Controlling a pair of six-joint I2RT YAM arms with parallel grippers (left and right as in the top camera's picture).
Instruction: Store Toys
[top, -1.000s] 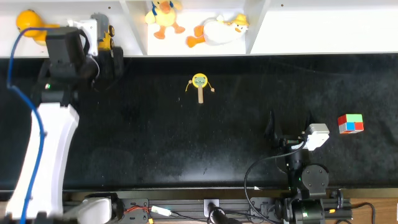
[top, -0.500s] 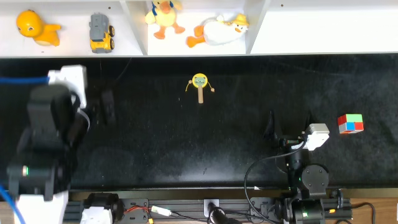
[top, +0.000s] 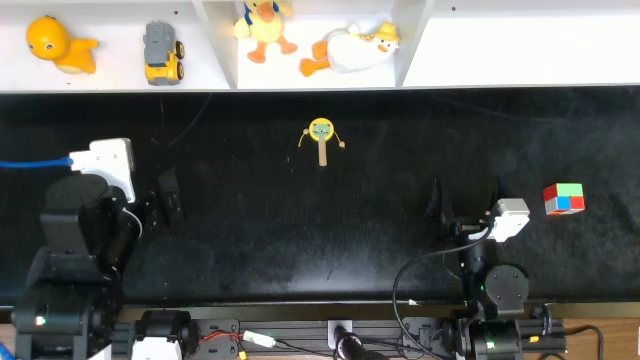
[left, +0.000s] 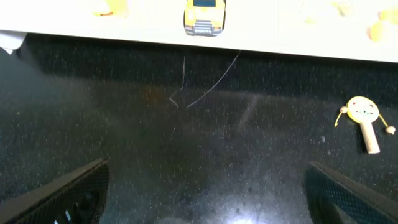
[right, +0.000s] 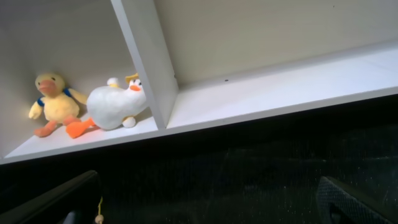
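Centrally rattle (top: 321, 140) on mat (top: 290, 235); cube (top: 563, 198) toward right edge

Black speckled tabletop (top: 300, 230) with cables (top: 262, 341) along its front edge

In the white shelf (top: 500, 40) along the top: orange duck (top: 55, 42), yellow-grey truck (top: 162, 52), yellow plush duck (top: 264, 25), white plush goose (top: 350, 48) on its side. A wooden-handled rattle (top: 321, 137) lies upper centre; a coloured cube (top: 564, 198) sits mid-right.

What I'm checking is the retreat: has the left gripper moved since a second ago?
Yes. The left gripper has pulled back from the shelf, down the top view toward its base.
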